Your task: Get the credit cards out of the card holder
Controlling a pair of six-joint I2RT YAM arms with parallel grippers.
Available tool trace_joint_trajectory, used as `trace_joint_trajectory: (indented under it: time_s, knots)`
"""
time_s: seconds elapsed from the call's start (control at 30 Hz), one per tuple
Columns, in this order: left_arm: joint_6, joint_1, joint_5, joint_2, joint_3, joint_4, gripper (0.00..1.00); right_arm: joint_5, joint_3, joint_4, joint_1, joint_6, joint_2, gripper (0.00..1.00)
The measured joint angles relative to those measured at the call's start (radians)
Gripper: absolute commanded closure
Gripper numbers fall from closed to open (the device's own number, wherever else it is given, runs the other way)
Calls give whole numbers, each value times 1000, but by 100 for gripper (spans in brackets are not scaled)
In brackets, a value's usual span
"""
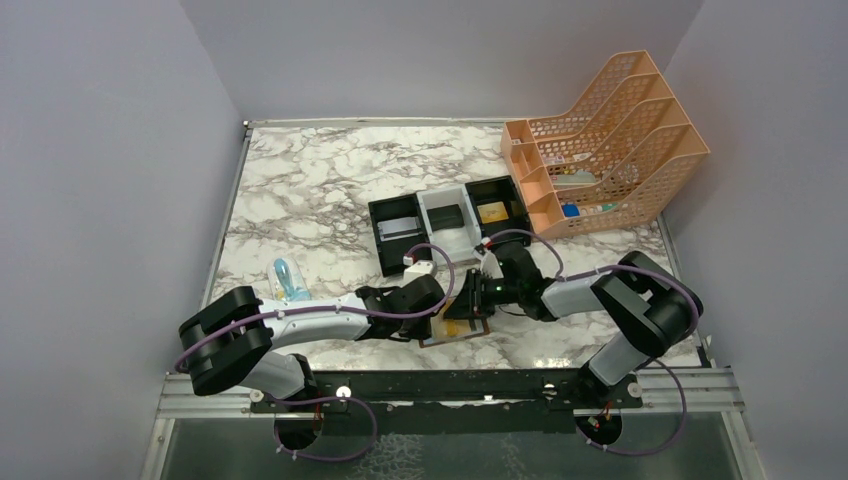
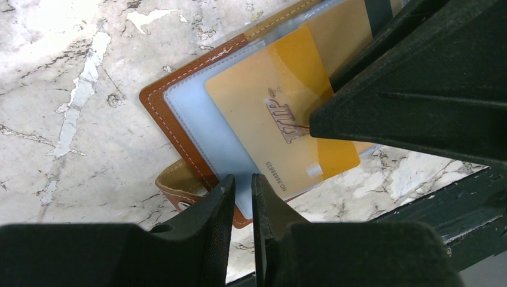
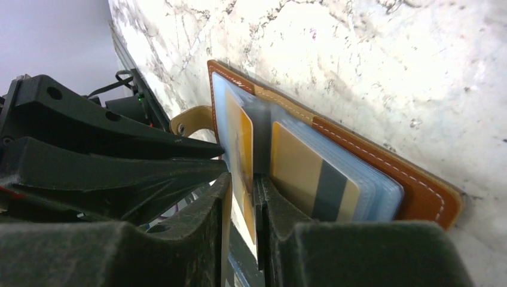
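the card holder point(image 1: 455, 330) lies open on the marble surface point(image 1: 320, 190) close to its near edge, between the two arms, with brown leather underneath and pale blue pockets point(image 2: 197, 119) facing up. the left tool point(image 2: 242, 182) comes at it from the left, its fingers set to a narrow slit right at the corner of the blue pockets, just beside the snap tab point(image 2: 173, 182). the pocket corner shows through the slit, but whether the fingers pinch it cannot be told. the right tool point(image 3: 242, 185) reaches in from the opposite side. a pocket leaf carrying the gold card point(image 3: 244, 137), printed vip, runs up between its fingers; the gap is narrow, yet whether it clamps the leaf cannot be told. a second card point(image 3: 299, 173), gold with a dark stripe, sits in the next pocket just to the right of that tool. the black-and-white tray point(image 1: 440, 196) stands farther back, well apart.
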Motion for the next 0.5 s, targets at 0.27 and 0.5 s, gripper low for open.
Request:
trace_joint_trajectory:
  time_s: [0.27, 0.5]
  knots:
    - [2, 0, 0, 0, 0, 1, 80, -18, -15, 105, 12, 32, 57, 84]
    - [3, 0, 0, 0, 0, 1, 80, -17, -13, 95, 13, 22, 56, 99]
